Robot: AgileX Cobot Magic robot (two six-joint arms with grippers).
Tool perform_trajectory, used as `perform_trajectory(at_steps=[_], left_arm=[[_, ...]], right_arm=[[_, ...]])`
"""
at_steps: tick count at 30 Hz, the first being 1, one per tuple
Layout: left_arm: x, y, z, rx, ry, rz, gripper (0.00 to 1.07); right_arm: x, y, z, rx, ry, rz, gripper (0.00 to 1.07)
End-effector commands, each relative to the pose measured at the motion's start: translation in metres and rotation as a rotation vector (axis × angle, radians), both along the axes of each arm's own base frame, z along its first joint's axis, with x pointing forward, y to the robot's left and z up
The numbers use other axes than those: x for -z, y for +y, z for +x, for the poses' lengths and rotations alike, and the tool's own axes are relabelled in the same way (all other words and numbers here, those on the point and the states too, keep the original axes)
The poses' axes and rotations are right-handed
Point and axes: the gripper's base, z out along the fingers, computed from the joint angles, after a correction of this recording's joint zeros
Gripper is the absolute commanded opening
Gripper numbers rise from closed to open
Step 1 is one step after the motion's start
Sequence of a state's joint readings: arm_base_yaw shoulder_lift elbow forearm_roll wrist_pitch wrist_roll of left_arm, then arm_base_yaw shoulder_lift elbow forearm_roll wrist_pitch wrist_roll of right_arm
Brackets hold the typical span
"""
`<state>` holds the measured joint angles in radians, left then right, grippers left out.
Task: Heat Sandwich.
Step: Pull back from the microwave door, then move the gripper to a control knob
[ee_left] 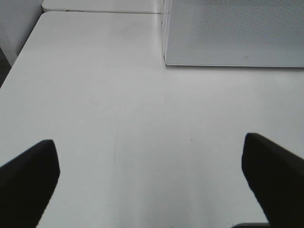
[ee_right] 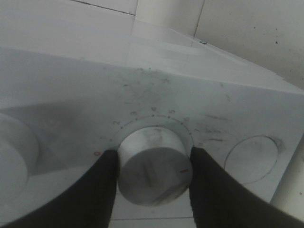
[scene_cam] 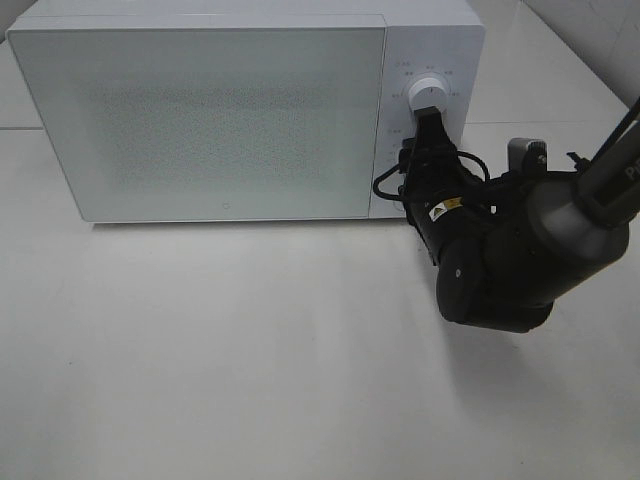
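The sandwich is out of view. The white microwave (scene_cam: 200, 110) stands at the back of the table with its frosted door closed. My right gripper (scene_cam: 428, 125) reaches onto its control panel. In the right wrist view the right gripper (ee_right: 153, 156) is shut on a round white timer knob (ee_right: 152, 168), one dark finger (ee_right: 102, 190) on each side. The knob carries a red mark, and a numbered scale with a red zero rings it. My left gripper (ee_left: 147, 142) is open over bare table, nothing between its fingers.
A second white knob (scene_cam: 429, 93) sits just above the right gripper's fingers on the panel. A round button outline (ee_right: 251, 156) lies beside the gripped knob. The white table (scene_cam: 250, 350) stretches in front of the microwave. The microwave's lower left corner (ee_left: 166, 61) lies ahead of the left gripper.
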<state>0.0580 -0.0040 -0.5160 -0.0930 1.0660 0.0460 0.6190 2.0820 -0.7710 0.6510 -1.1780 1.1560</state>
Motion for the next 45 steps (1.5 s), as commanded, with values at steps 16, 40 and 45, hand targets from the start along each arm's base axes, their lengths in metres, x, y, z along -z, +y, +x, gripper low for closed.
perform_trajectory(at_steps=[16,40,45], left_arm=[[0.0004,-0.0001,-0.0028,0.004,-0.017,-0.003,1.0],[0.0004,-0.0001,-0.0028,0.004,-0.017,-0.003,1.0],[0.0004,-0.0001,-0.0028,0.004,-0.017,-0.003,1.0]], right_arm=[[-0.0263,-0.0051,0.0042,0.131,-0.222,0.547,0.06],[-0.0264,-0.0048,0.0042,0.125,-0.222,0.518,0.13],[-0.0264,-0.0056,0.0045,0.128,-0.223,0.506,0.25]])
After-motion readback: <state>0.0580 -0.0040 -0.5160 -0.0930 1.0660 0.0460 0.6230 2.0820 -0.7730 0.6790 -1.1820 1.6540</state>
